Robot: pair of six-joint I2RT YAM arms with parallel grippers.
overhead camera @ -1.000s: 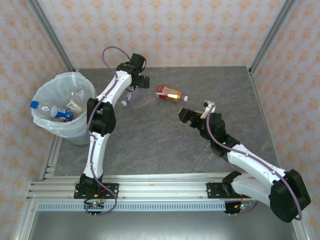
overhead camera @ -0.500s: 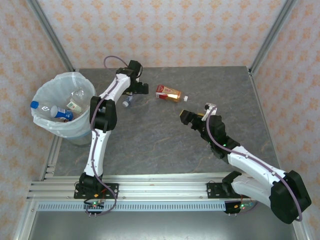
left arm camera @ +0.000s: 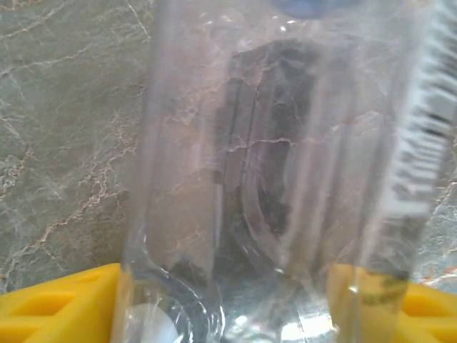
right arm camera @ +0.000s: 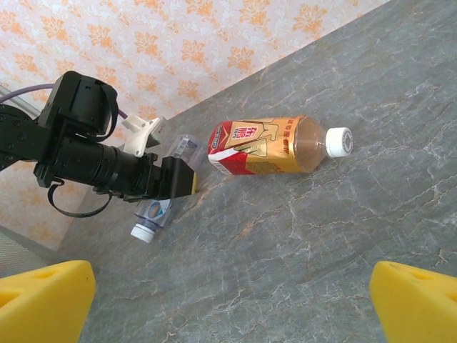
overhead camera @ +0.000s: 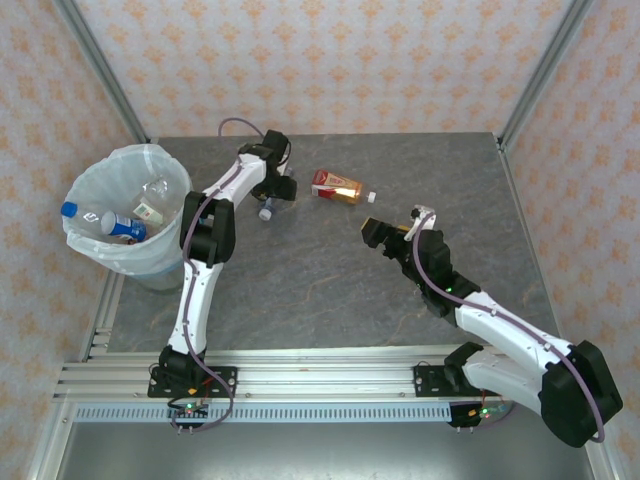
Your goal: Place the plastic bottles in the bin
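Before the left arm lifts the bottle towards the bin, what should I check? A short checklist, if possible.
1. Crushed clear plastic bottle sits between the left gripper's yellow fingers: ok.
2. Firm grip on it: cannot tell.
3. Right gripper open and holding nothing: ok.
4. Red-and-gold labelled bottle lies free on the grey table: ok.
5. Room in the round grey-blue bin: ok.

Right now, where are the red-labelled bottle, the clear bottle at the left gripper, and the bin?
red-labelled bottle (overhead camera: 335,186), top view, middle of label
clear bottle (left arm camera: 271,179), left wrist view, crushed body
bin (overhead camera: 130,150), top view, far rim
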